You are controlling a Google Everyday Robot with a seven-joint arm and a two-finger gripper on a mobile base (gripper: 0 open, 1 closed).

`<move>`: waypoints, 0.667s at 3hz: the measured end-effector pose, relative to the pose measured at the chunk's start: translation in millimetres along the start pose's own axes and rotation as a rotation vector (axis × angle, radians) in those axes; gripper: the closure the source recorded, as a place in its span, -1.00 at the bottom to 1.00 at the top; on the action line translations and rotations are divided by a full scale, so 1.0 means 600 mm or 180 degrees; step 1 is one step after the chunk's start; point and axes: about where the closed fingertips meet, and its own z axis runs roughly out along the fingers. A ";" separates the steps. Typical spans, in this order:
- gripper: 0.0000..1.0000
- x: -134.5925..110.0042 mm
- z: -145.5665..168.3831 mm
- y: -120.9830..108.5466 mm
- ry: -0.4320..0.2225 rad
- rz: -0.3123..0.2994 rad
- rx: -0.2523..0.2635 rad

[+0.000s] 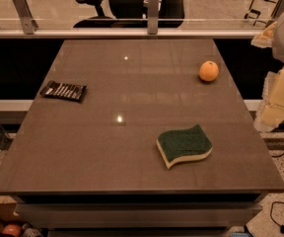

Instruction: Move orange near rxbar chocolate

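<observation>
The orange [208,71] is a small round fruit on the far right part of the brown table [132,157]. The rxbar chocolate [63,90] is a flat dark bar with white lettering, lying near the table's left edge. The two are far apart, across the width of the table. My gripper [274,105] hangs at the right edge of the view, off the table's right side, to the right of and a little nearer than the orange. It holds nothing that I can see.
A wavy green-and-yellow sponge [184,145] lies on the near right part of the table. A glass rail with metal posts [153,11] runs behind the table, with office chairs beyond. Cables lie on the floor at lower right.
</observation>
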 end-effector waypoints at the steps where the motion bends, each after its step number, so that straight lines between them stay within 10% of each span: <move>1: -1.00 0.001 -0.005 -0.005 -0.0033 0.0037 0.0070; 2: -1.00 0.011 -0.012 -0.021 -0.0205 0.0189 0.0233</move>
